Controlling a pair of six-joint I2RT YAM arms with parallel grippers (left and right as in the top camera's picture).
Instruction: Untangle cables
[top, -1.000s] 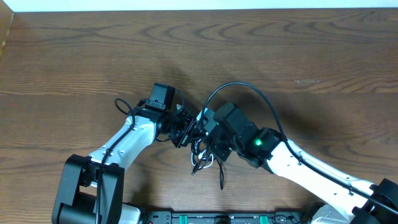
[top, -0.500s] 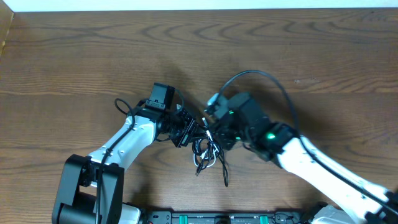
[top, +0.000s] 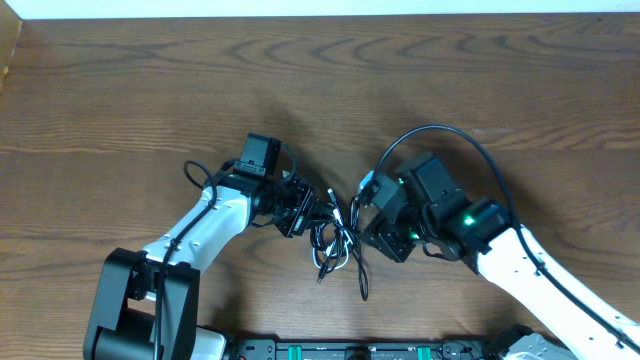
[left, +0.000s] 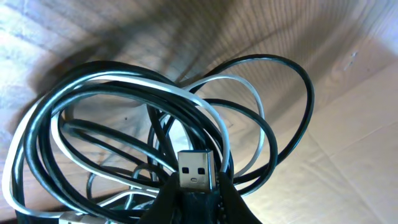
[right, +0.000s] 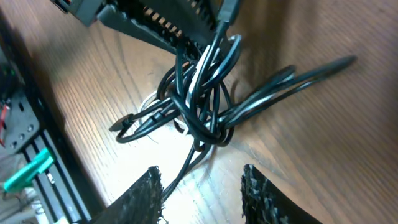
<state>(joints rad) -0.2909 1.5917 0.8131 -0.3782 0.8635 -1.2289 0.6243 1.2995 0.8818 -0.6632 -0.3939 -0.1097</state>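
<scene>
A tangle of black cables with one white cable (top: 335, 243) hangs from my left gripper above the wooden table between my two arms. In the left wrist view the cables' loops (left: 155, 112) fill the frame. My left gripper (left: 196, 190) is shut on the metal USB plug (left: 195, 170) of a black cable. Seen from overhead, the left gripper (top: 304, 212) sits at the tangle's upper left. My right gripper (top: 378, 238) stands just right of the tangle. In its wrist view the right gripper (right: 202, 190) is open, with the knot (right: 199, 106) ahead of it and one black strand running down beside the left finger (right: 146, 196).
A black rail with green parts (top: 350, 350) runs along the near table edge, also seen as the rail (right: 25, 162) at the left of the right wrist view. The right arm's thick black wire (top: 445, 130) arcs above its wrist. Bare wood lies all around.
My right gripper has moved right, off the tangle, and its jaws have spread apart. The cables now hang a little more spread above the table. The left arm has not moved.
</scene>
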